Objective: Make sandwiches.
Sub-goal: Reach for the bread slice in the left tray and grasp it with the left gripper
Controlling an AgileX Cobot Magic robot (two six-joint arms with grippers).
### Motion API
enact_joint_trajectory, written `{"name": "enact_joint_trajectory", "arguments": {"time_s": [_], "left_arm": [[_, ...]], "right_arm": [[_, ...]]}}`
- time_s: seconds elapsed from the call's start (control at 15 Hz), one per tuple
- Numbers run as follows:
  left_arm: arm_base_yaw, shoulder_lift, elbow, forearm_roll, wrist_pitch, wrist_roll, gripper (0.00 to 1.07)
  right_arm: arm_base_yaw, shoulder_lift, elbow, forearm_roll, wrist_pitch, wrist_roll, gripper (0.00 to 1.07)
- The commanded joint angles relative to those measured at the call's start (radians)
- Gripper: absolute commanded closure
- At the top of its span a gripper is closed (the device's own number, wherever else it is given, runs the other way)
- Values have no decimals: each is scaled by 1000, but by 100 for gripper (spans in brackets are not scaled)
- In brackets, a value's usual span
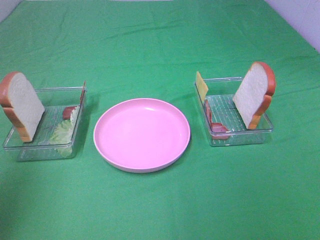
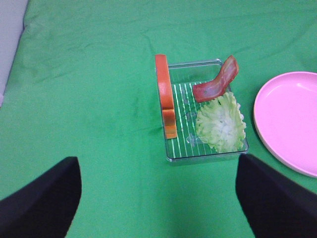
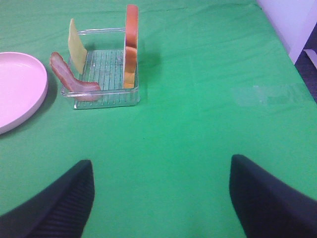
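Note:
No stacked sandwiches are in view; the parts lie in two clear trays. In the left tray [image 1: 30, 150] a bread slice [image 1: 22, 102] stands upright beside pale lettuce [image 2: 220, 121] and a bacon strip [image 2: 218, 82]. In the right tray [image 1: 240, 140] another bread slice [image 1: 252, 95] stands upright, with a yellow cheese square [image 1: 201, 85] and bacon [image 3: 69, 79] at the plate side. My left gripper [image 2: 157, 166] hangs open short of the left tray, holding nothing. My right gripper [image 3: 162, 166] hangs open short of the right tray, holding nothing. Neither arm shows in the high view.
A round pink plate [image 1: 142, 135] sits between the two trays on the green cloth [image 1: 160, 210]. Its edge shows in both wrist views. A pale wall or floor strip borders the cloth at the far corners.

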Motion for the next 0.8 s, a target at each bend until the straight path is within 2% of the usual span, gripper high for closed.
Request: {"name": "enact_joint_trajectory", "arguments": {"time_s": [0.07, 0.27, 0.33, 0.4, 0.6, 0.8], "left_arm": [[5, 176, -107, -17, 13, -7, 26], [5, 460, -288, -32, 93, -1, 26], [5, 621, -386, -32, 154, -1, 26], [5, 691, -427, -32, 178, -1, 26], [5, 845, -499, -32, 209, -1, 26], [5, 982, -533, -25, 205, -7, 26]], "right_arm": [[-6, -9, -3, -4, -12, -11, 35], [-6, -9, -3, -4, -12, -11, 35], [-6, -9, -3, -4, -12, -11, 35], [-6, -9, -3, -4, -12, -11, 35], [-6, -9, -3, -4, -12, -11, 35], [-6, -9, -3, -4, -12, -11, 35]]}}
